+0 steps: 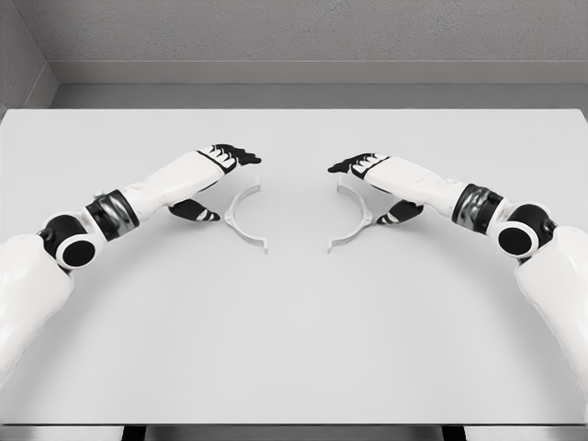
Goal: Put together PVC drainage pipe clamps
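No readable text, label or number appears anywhere.

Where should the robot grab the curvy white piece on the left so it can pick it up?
Probably at the middle of the left clamp half's arch, coming from its outer left side, where the left robot hand hovers. It lies flat and thin, and its end tabs should stay free to meet the right clamp half.

The right hand (366, 168) covers the upper end of the right clamp half (356, 223), and whether its fingers touch that piece cannot be told — the same holds for the left hand (223, 158) over the left clamp half (241, 223). Both upper arms run off the picture's side edges, and the table (294, 349) is cut at the bottom.
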Controlling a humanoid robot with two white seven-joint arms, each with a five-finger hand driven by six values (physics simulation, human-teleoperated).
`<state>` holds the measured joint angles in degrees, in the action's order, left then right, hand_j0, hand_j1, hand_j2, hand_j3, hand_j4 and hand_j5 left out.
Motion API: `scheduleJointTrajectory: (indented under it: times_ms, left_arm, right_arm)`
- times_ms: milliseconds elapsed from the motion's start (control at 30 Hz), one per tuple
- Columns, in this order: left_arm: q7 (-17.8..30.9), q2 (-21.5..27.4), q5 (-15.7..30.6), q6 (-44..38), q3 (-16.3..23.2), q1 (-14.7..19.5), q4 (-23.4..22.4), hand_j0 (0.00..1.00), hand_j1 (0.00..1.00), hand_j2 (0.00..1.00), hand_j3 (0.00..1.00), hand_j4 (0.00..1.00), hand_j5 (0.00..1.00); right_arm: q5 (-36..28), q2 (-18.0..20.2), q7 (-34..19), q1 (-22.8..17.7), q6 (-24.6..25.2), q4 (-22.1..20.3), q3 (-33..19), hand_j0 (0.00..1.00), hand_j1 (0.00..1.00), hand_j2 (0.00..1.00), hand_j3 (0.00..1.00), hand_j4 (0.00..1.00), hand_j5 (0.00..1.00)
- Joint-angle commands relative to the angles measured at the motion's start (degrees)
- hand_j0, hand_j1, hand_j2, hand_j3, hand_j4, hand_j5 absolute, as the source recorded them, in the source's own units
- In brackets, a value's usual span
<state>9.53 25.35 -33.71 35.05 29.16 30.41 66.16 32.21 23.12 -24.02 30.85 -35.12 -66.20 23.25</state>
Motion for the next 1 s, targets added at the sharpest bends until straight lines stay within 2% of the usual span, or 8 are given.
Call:
scheduleJointTrajectory:
  times_ms: [0,600,967]
  left_arm:
    - [-0.04,-0.13,0.40,-0.05,-0.07,0.00,-0.15,1.00,1.00,1.00,1.00,1.00,1.00]
    - [-0.04,-2.50,0.31,-0.05,-0.07,0.09,-0.68,1.00,1.00,1.00,1.00,1.00,1.00]
    - [-0.04,-1.80,0.40,-0.05,-0.77,0.88,-1.38,1.00,1.00,1.00,1.00,1.00,1.00]
  right_arm:
    - [-0.40,-0.09,0.03,0.09,0.12,0.37,-0.14,1.00,1.00,1.00,1.00,1.00,1.00]
    - [-0.31,-1.76,0.03,1.06,0.12,1.52,0.22,1.00,1.00,1.00,1.00,1.00,1.00]
    - [-0.31,-2.46,0.12,1.41,0.12,1.60,0.22,1.00,1.00,1.00,1.00,1.00,1.00]
